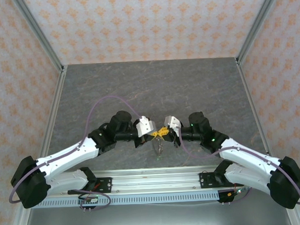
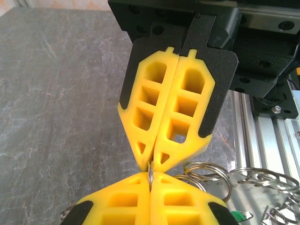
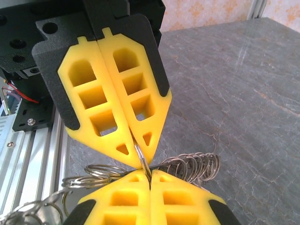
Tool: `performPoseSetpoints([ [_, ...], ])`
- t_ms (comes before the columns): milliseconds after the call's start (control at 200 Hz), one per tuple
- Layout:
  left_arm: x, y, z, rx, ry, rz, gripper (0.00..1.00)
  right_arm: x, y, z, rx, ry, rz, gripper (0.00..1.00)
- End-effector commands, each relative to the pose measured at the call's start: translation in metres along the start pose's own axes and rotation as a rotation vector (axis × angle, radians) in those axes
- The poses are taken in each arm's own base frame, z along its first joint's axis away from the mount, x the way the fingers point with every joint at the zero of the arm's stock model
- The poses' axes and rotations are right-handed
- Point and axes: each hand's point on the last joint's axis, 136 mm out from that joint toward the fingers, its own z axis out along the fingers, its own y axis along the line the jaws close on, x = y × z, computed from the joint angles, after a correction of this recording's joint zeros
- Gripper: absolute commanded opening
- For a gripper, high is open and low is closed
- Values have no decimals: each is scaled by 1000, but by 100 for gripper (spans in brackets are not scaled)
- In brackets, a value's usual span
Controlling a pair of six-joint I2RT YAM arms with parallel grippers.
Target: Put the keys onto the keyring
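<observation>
The table [image 1: 139, 83] was a dark grey slab with a stone look, crossed by pale veins and lighter blotches, and it ran back to walls [image 1: 146, 23] papered in a soft peach with a repeating orange ornament. Bare aluminium posts [image 1: 42, 37] stood at the corners where the walls met. An aluminium rail [image 1: 152, 174] lay along the near edge and carried both arm bases. A lilac cable [image 1: 104, 100] looped up over the left arm. The two arms reached inward and met tip to tip above the near middle of the table. The left gripper [image 1: 152, 136] had its yellow fingers pressed together, and so did the right gripper [image 1: 166, 132] facing it. Between them hung the keyring [image 1: 158, 144], just off the grey surface. From the left wrist, the left gripper [image 2: 151, 180] and the right gripper [image 2: 153, 161] each pinched the same thin metal wire of the keyring [image 2: 206, 171], whose many small steel loops trailed to the side over the rail. From the right wrist, the right gripper [image 3: 150, 179] and the left gripper [image 3: 140, 158] nipped that wire between their tips, with the keyring [image 3: 187, 164] and its loops fanning out low above the table.
</observation>
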Motion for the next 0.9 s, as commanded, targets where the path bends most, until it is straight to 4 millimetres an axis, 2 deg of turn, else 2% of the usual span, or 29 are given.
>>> performPoseSetpoints([
  [0, -20, 0, -8, -7, -59, 35, 5, -8, -4, -3, 17, 15, -20, 0],
  [40, -15, 2, -7, -17, -16, 36, 11, -9, -3, -3, 8, 29, -29, 0],
  [145, -6, 3, -9, -24, 65, 60, 17, -16, -1, -5, -2, 33, -47, 0],
  [365, -9, 4, -5, -19, 74, 75, 22, -23, -1, -4, -19, 46, -71, 0],
  [586, -2, 2, 3, 24, 120, 72, 24, -26, -1, -1, -35, 44, -78, 0],
  [671, -5, 2, 4, 26, 104, 79, 21, -25, -1, 0, -37, 47, -79, 0],
  [831, -2, 6, 5, 10, 124, 92, 0, -22, -3, 0, -24, 54, -89, 0],
  [896, 2, 7, 7, 7, 144, 93, 0, -20, -4, -1, -13, 51, -88, 1],
])
